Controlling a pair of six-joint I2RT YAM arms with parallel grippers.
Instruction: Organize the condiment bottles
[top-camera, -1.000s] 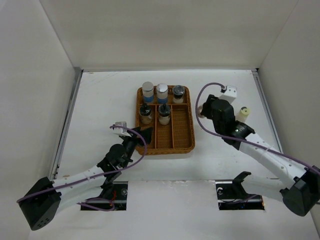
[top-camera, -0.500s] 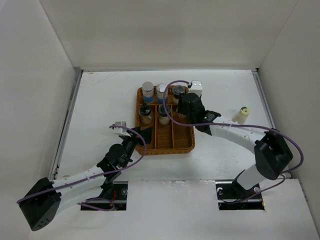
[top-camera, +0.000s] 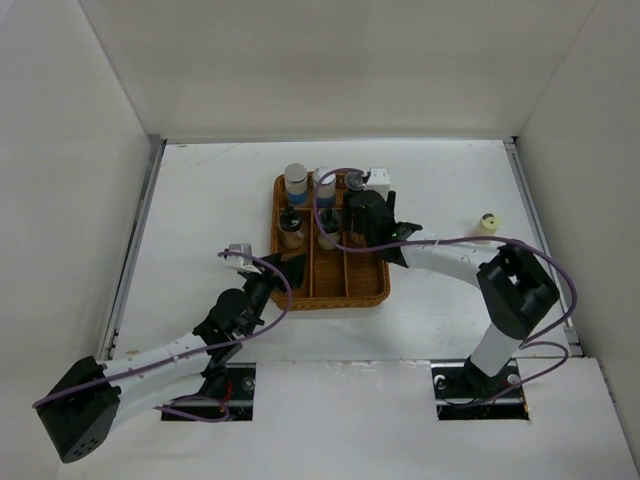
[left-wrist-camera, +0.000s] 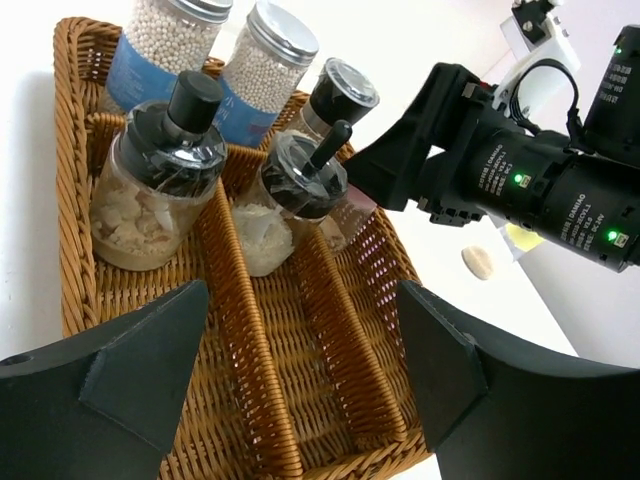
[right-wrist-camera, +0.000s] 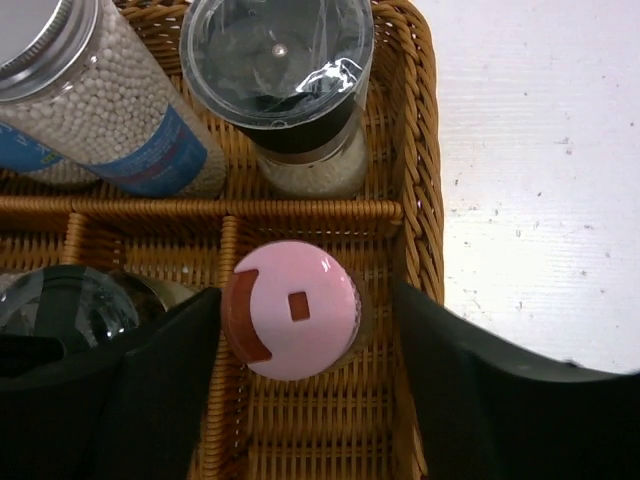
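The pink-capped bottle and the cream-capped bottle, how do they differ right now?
The pink-capped bottle stands inside the wicker tray, in its right-hand compartment; the cream-capped bottle stands outside the tray, alone on the table to the right. The pink one sits between the right tool's fingers; nothing is near the cream one. Both stand upright.
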